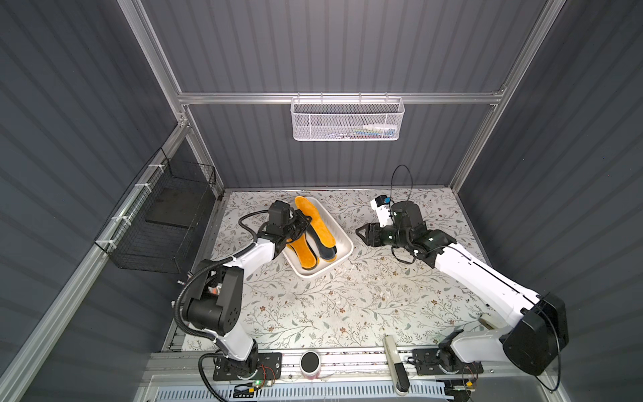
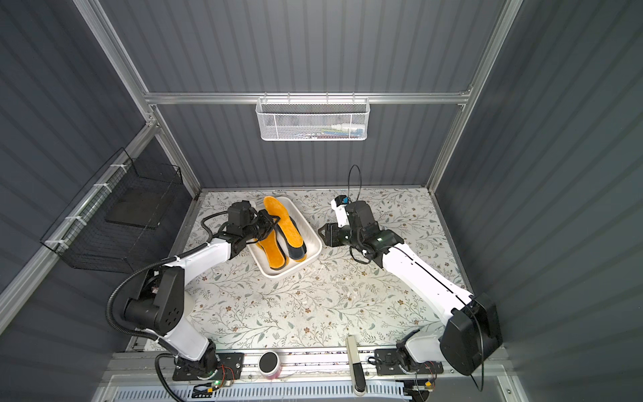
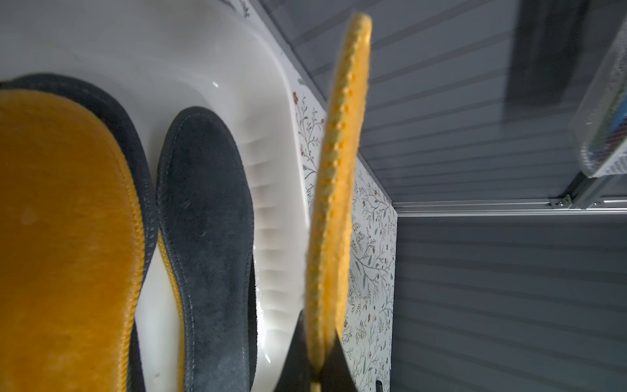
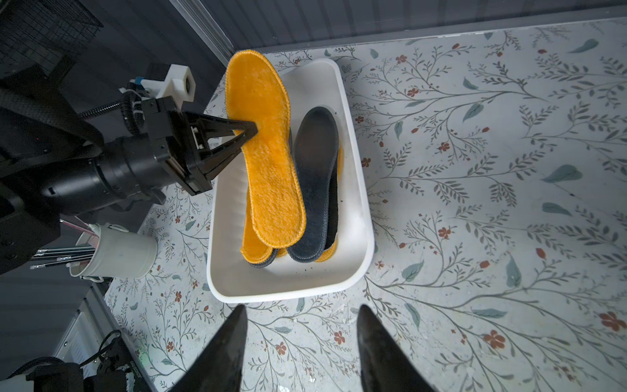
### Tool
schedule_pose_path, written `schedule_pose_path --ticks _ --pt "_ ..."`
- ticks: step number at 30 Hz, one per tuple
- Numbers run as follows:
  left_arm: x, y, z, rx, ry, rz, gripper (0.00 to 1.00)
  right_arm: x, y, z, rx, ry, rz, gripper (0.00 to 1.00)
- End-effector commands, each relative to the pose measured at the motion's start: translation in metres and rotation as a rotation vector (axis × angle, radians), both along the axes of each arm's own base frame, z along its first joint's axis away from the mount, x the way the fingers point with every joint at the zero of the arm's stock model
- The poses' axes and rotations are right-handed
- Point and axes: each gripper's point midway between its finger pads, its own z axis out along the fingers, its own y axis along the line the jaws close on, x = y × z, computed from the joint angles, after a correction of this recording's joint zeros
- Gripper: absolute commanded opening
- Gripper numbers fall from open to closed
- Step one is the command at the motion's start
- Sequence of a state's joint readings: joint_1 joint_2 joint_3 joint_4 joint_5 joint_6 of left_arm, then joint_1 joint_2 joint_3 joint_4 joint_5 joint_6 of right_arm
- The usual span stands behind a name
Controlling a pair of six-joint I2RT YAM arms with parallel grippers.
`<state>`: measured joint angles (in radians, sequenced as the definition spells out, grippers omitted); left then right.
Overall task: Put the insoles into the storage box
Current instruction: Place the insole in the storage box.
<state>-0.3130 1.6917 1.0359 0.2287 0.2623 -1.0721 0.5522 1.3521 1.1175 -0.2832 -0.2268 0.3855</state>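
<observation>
The white storage box (image 1: pixel 315 275) (image 2: pixel 278 275) sits on the flowered table, left of centre and toward the back. My left gripper (image 1: pixel 308 220) (image 4: pixel 254 130) is shut on an orange-yellow insole (image 1: pixel 318 222) (image 4: pixel 268 152), pinching its side edge. The insole slants over the box, its toe past the far rim. Below it in the box lie several insoles, among them an orange one (image 3: pixel 61 237) and a fuzzy dark grey-blue one (image 4: pixel 315 176). My right gripper (image 1: pixel 359 234) (image 4: pixel 303 310) hangs open and empty just right of the box, pointing at it.
A white mesh basket (image 1: pixel 346 120) hangs on the back rail. A black wire basket (image 1: pixel 163 222) is fixed to the left wall. A white cup of pens (image 4: pixel 118 251) stands by the left arm's base. A round black-lidded jar (image 1: pixel 309 362) sits at the front edge.
</observation>
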Motion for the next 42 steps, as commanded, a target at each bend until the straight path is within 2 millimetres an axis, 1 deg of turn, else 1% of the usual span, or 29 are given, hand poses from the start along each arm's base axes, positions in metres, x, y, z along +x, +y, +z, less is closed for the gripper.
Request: schedule_pose_path --ticks 1,5,11,15,21,28,35,40,41,42 --pt "0.008 0.001 -0.007 -0.057 0.071 -0.012 0.0 0.0 -0.006 0.001 0.009 -0.011 -0.022 0.53" --pt "0.008 -0.008 -0.015 -0.063 0.106 -0.072 0.0 0.0 -0.009 -0.003 0.004 -0.005 -0.029 0.53" --pt "0.01 -0.01 -0.036 -0.006 0.19 -0.108 0.0 0.001 -0.007 -0.006 0.017 0.0 -0.026 0.53" --pt "0.01 -0.014 -0.045 -0.016 0.218 -0.124 0.0 0.002 -0.008 -0.01 0.018 0.011 -0.027 0.53" --pt "0.007 -0.014 -0.054 -0.005 0.239 -0.139 0.0 0.002 -0.01 -0.013 0.025 0.018 -0.033 0.53" --pt "0.007 -0.02 -0.064 -0.012 0.258 -0.177 0.0 0.003 -0.009 -0.016 0.031 0.026 -0.031 0.53" --pt "0.012 -0.022 -0.069 -0.015 0.267 -0.174 0.0 0.004 -0.011 -0.02 0.027 0.036 -0.038 0.53" --pt "0.011 -0.021 -0.073 -0.014 0.279 -0.167 0.0 0.005 -0.011 -0.021 0.028 0.038 -0.04 0.54" --pt "0.011 -0.02 -0.074 -0.013 0.282 -0.167 0.0 0.005 -0.011 -0.022 0.028 0.039 -0.038 0.54" --pt "0.011 -0.02 -0.074 -0.013 0.283 -0.166 0.03 0.005 -0.011 -0.022 0.027 0.042 -0.037 0.54"
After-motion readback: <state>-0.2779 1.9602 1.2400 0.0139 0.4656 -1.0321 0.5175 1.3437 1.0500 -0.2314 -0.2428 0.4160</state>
